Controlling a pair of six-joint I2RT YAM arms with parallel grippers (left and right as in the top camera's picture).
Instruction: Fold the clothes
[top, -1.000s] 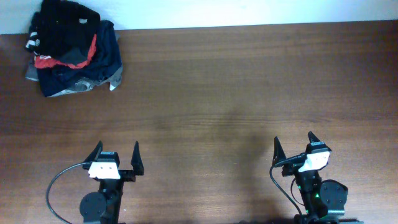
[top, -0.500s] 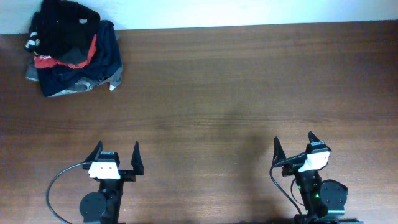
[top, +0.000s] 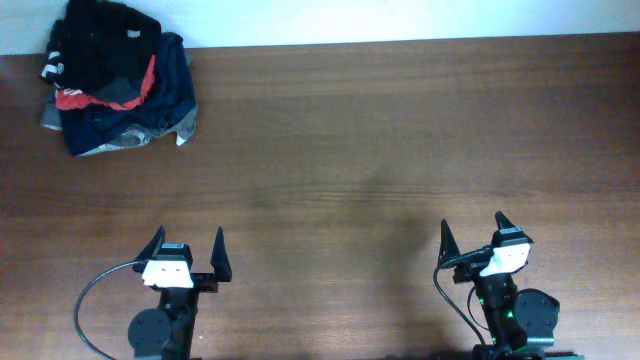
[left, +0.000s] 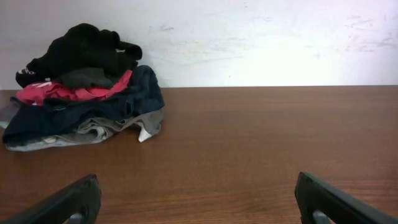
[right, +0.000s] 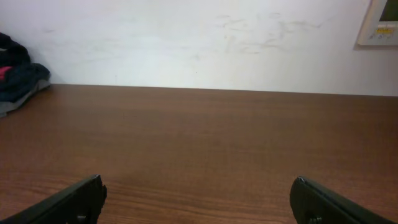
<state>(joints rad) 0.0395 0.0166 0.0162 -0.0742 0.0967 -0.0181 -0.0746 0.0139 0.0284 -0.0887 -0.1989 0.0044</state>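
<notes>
A: Starting with the jaws, how are they set?

B: The left jaws and the right jaws are both spread wide, and nothing is held. They are kept well above the near edge of the table.

A: And the T-shirt?

B: It is bunched on top of a pile at the far left corner, against the wall, well apart from both pairs of jaws. A navy garment, a red one and a grey one are tangled beneath it.

A: What could be spoiled from here?

B: The wrong cloth could be taken. If the jaws are closed too deep, a red or navy layer may be pinched with the black one, and the whole pile dragged out. A lettered black garment is wedged at the pile's left side and could be mistaken for the shirt. The corner is probably hard to reach for the right jaws, so the lift may be left to one side, and the shirt set down twisted.
</notes>
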